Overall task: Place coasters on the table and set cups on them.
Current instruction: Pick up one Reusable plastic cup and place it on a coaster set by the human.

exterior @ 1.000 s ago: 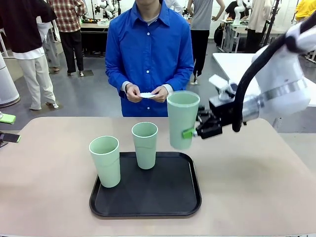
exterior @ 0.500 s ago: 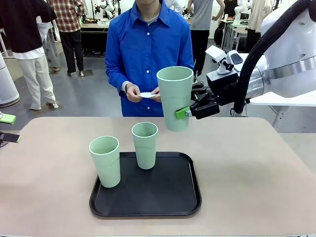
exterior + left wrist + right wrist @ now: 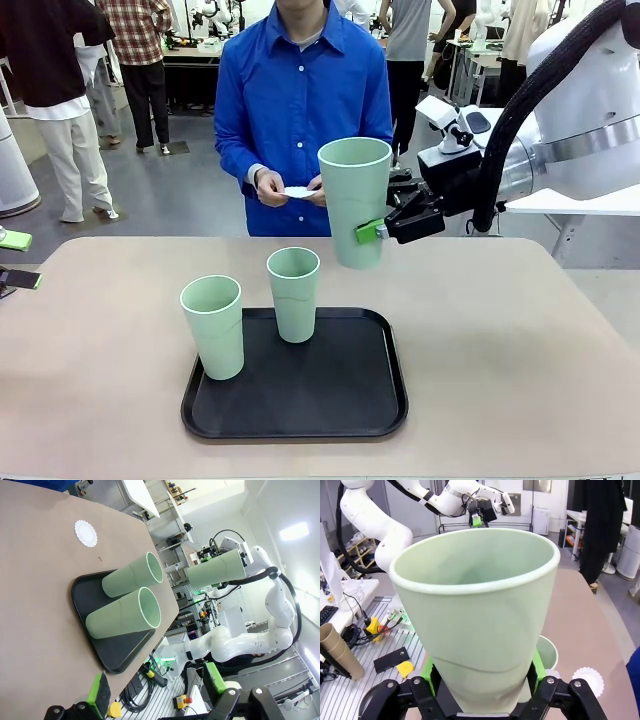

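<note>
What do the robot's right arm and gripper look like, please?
The right arm is white and rounded, with a silver band and a thick black cable. The right gripper is black with green pads.

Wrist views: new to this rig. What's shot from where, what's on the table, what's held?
Two white robot arms, each ending in a two-finger pincer. The front picture looks across the table at a person; each of the other two comes from a camera on one arm's wrist. The right pincer holds one green cup in the air. Two more cups stand on a black tray. One paper coaster lies on the table; the person's hands hold something white, likely another. The left pincer is open, empty.
</note>
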Controlling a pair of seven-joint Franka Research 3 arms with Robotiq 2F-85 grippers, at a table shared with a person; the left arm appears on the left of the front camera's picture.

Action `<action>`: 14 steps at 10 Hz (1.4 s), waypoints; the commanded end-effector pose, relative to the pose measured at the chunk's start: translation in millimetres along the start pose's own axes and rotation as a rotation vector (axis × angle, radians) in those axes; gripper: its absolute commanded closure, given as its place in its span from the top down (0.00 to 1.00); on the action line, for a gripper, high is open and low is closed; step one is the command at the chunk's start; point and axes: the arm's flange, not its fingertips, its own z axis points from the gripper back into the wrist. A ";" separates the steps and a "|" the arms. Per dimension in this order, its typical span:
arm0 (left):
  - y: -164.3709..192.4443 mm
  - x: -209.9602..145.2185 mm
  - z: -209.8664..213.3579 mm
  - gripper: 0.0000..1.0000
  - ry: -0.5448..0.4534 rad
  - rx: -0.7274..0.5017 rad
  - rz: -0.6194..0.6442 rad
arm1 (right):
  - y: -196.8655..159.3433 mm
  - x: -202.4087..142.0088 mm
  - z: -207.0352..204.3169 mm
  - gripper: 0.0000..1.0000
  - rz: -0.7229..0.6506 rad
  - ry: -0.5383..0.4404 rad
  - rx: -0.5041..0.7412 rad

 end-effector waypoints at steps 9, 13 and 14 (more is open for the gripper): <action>-0.4 0.2 0.9 1.00 -0.008 -0.011 -0.006 | -192.6 -26.0 52.5 0.82 -0.122 -0.064 -0.098; -0.4 0.2 0.9 1.00 -0.008 -0.011 -0.006 | -187.1 -37.7 49.4 0.82 -0.099 -0.075 -0.103; -0.4 0.2 0.9 1.00 -0.008 -0.011 -0.006 | -187.1 -37.7 49.4 0.82 -0.099 -0.075 -0.103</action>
